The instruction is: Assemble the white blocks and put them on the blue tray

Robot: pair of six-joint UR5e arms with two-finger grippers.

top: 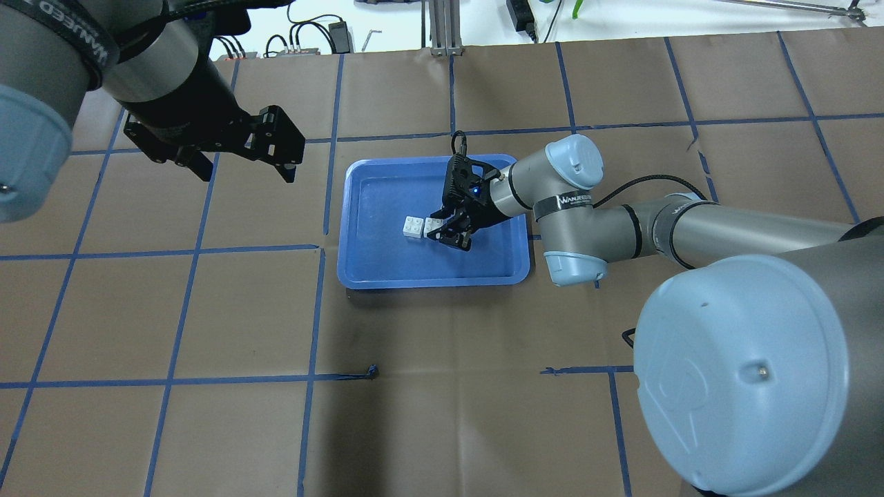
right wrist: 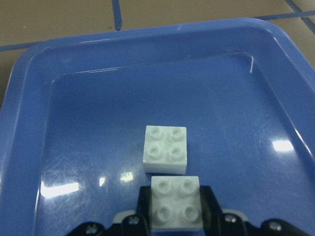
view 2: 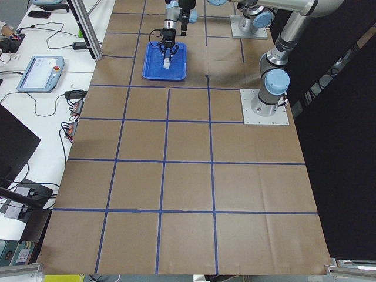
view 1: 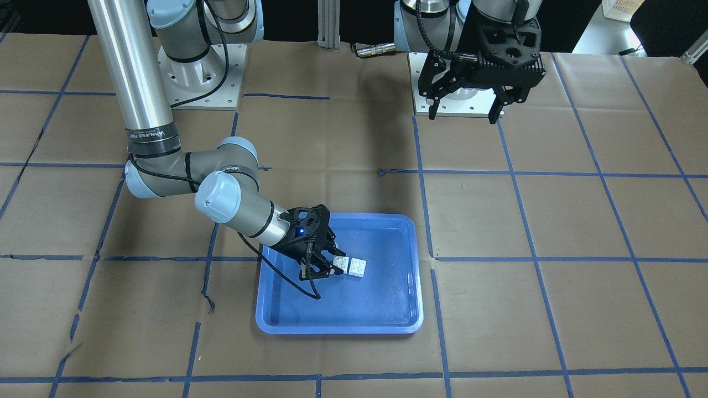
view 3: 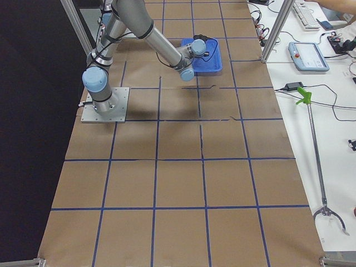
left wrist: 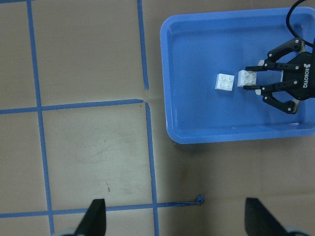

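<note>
On the brown-papered table (view 1: 553, 221), our right gripper (view 1: 327, 265) clamps one white block (right wrist: 175, 209) inside the blue tray (view 1: 387, 309), just beside the other white block (right wrist: 166, 149), probably for stacking; our left gripper (view 1: 467, 110) hangs spread, well apart.

The surface (top: 207, 310) is covered in brown paper crossed by blue tape lines (top: 207, 250). The blue tray (top: 376, 207) lies flat on it. One white base plate (view 1: 232, 72) and a second base plate (view 1: 464, 105) sit well apart from the tray, on the robot's side.
</note>
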